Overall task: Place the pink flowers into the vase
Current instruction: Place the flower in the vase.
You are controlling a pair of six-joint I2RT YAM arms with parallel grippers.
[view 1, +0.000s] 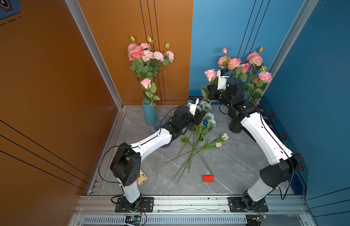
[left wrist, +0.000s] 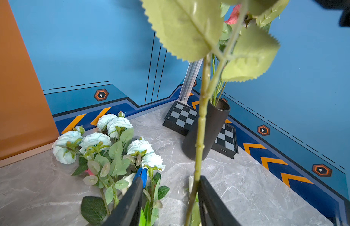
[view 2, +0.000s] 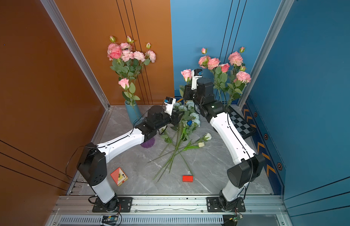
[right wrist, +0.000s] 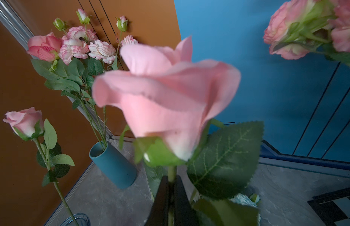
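**Task item.** The rose [view 1: 210,74] is held above the table's far side, at about 1 o'clock from table centre. Its long axis is near vertical, with the head at 12 o'clock and the stem [left wrist: 201,125] running down toward 6 o'clock. The head is a smooth pink cup of cloth-like petals. The leaves are matt green with veins and saw-tooth edges. The stem is thin, pale green and knobbed.

**Right gripper** [right wrist: 171,187]. Clamped on the stem directly beneath the rose head. The black fingers are pressed together.

**Left gripper** [left wrist: 170,181]. The jaws stand apart around the lower stem. The stem lies against one finger and clear of the other, so it is not clamped.

**Other pink flowers.** One bunch [view 1: 148,52] of ruffled heads, rose heads and buds stands upright in the teal vase [view 1: 148,115], a matt cylinder at 11 o'clock. A second bunch [view 1: 246,64] stands in the black vase [left wrist: 207,133], a matt cylinder at 2 o'clock in the far corner.

**Table** [view 1: 238,172]. Grey marble-pattern surface.
- Blue flowers [left wrist: 96,140], pale and ruffled, lie flat near centre with their heads toward 12 o'clock.
- White flowers [view 1: 222,140] lie across them with their heads toward 2 o'clock.
- A red block [view 1: 207,178] is at 6 o'clock.
- A chessboard [left wrist: 182,117] lies beside the black vase.
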